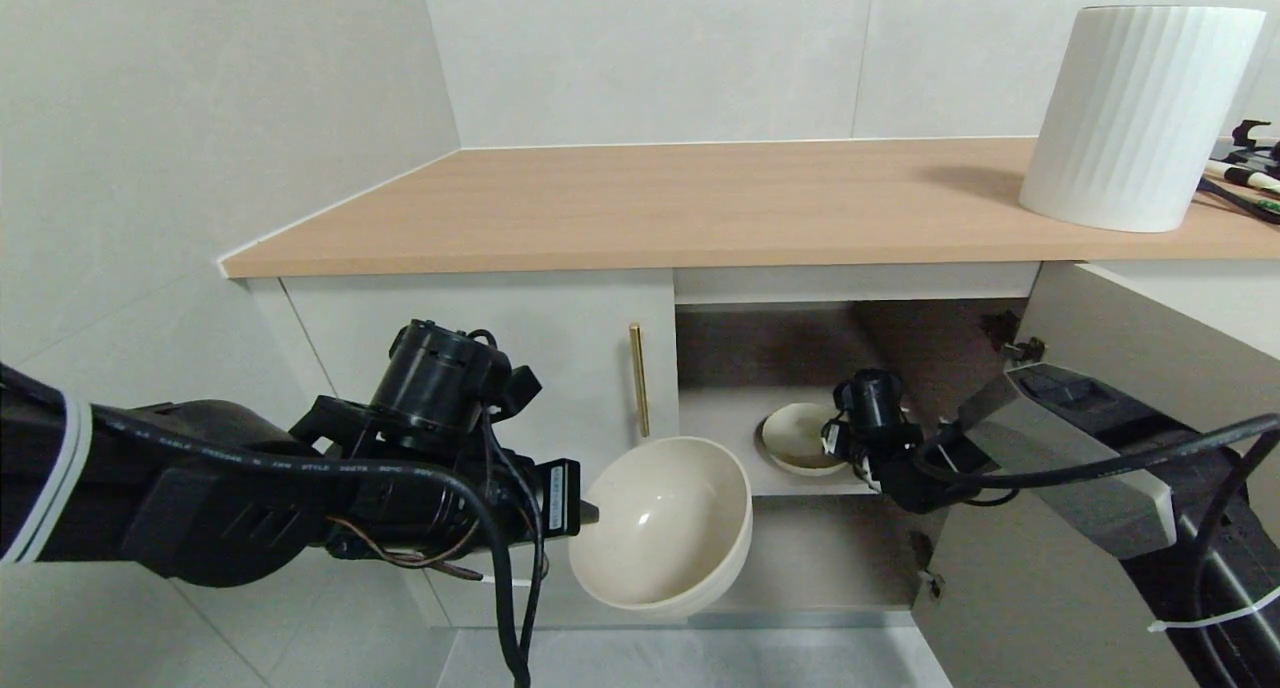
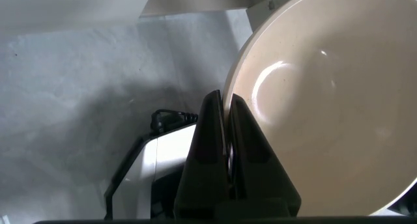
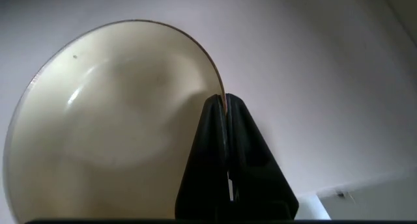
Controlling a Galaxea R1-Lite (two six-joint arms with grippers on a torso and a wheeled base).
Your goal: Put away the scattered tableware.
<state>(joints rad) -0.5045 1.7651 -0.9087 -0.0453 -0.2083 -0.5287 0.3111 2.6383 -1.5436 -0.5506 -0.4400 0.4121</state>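
Two grips | left fingers (image 2: 210,142) clamp bowl (image 1: 660,523) rim | right fingers (image 3: 210,159) clamp part-hidden dish (image 1: 795,436)

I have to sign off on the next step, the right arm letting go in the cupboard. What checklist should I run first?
1. Right gripper shut on the rim of the shallow dish: ok.
2. Shallow dish inside the cabinet, at the level of the shelf: ok.
3. Shallow dish resting flat on the shelf: cannot tell.
4. Right cabinet door swung open, out of the arm's way: ok.
5. Left gripper shut on the rim of the large bowl, outside the cabinet and apart from the dish: ok.
6. Room on the shelf for the large bowl: cannot tell, since the bowl hides part of it.
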